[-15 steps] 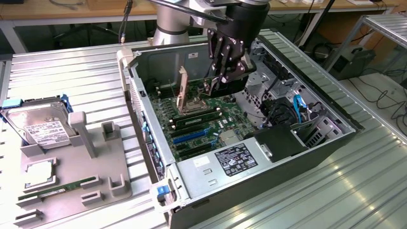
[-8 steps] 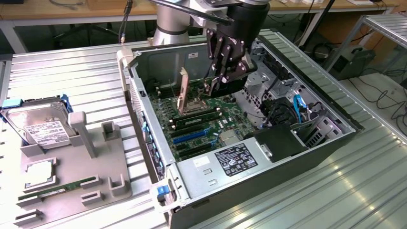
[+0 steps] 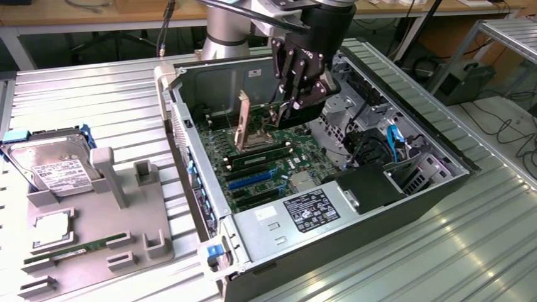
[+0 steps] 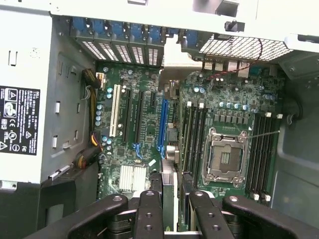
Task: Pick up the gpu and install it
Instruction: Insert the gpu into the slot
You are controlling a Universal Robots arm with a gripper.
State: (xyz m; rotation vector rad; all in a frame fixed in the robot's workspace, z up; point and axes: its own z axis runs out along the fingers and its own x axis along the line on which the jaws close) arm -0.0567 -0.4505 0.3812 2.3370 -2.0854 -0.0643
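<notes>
At the bottom of the exterior view, an open case (image 3: 336,251) lies on its side on a ribbed metal tabletop (image 3: 470,251). Its near end carries a silver power supply (image 3: 285,217) with a black label. At lower left a grey holder (image 3: 92,220) sits on the same tabletop. It holds a green memory stick (image 3: 75,248) along its near edge, a square processor (image 3: 52,228) behind that, and a hard drive (image 3: 55,167) in a blue frame at its far end.

Further in, at frame centre, the green motherboard (image 3: 260,163) lines the case floor, with blue and black slots toward the near end. Behind these is a processor socket (image 3: 251,135) with its plate closed.

The gripper (image 3: 295,104) hangs over the far half of the board, inside the case walls. In the wrist view the fingers (image 4: 148,214) stand partly closed on the gpu (image 4: 169,209). It is seen edge-on as a thin strip between them, held above the board and not seated in any slot.

At the top of the exterior view the arm (image 3: 226,25) rises from the tabletop's far edge. Behind it runs a wooden bench (image 3: 84,16). At upper right the floor shows loose cables (image 3: 512,126) and a dark box (image 3: 466,78) beside a metal frame.
</notes>
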